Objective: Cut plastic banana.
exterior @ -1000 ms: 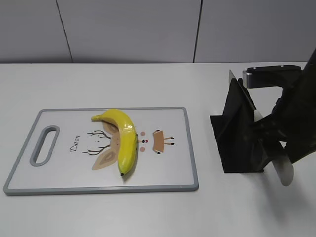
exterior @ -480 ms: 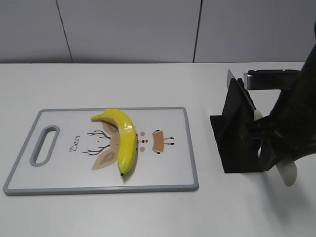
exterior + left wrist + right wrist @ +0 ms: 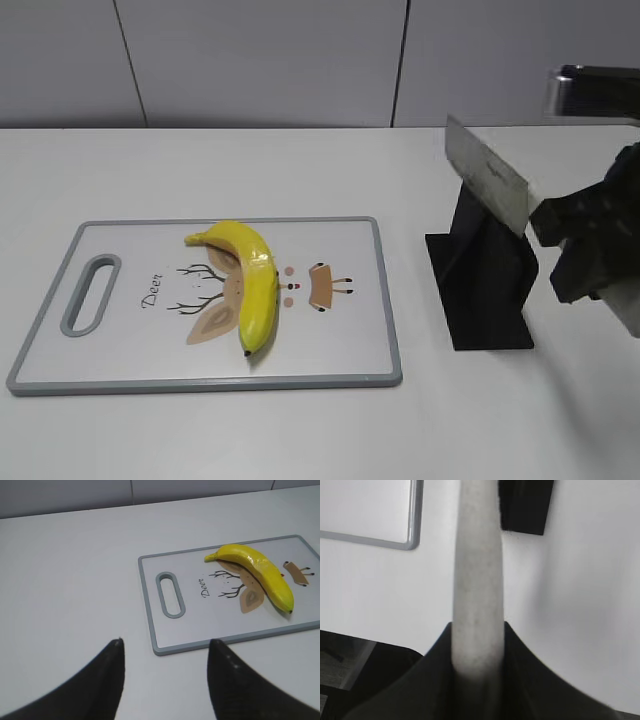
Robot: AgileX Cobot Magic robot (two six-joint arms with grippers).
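Note:
A yellow plastic banana (image 3: 250,280) lies on the white, grey-rimmed cutting board (image 3: 390,300) at the left; it also shows in the left wrist view (image 3: 260,572) on the board (image 3: 150,625). My right gripper (image 3: 560,225) is shut on the pale handle (image 3: 477,580) of a cleaver. Its grey blade (image 3: 485,175) is lifted above the black knife stand (image 3: 485,290). My left gripper (image 3: 165,647) is open and empty, above bare table short of the board's handle end.
The knife stand stands right of the board; part of it shows in the right wrist view (image 3: 526,505). A corner of the board also shows there (image 3: 412,525). A grey panelled wall (image 3: 300,60) runs behind the table.
My right gripper has risen and drawn the cleaver up out of the black stand. The banana and board have not moved.

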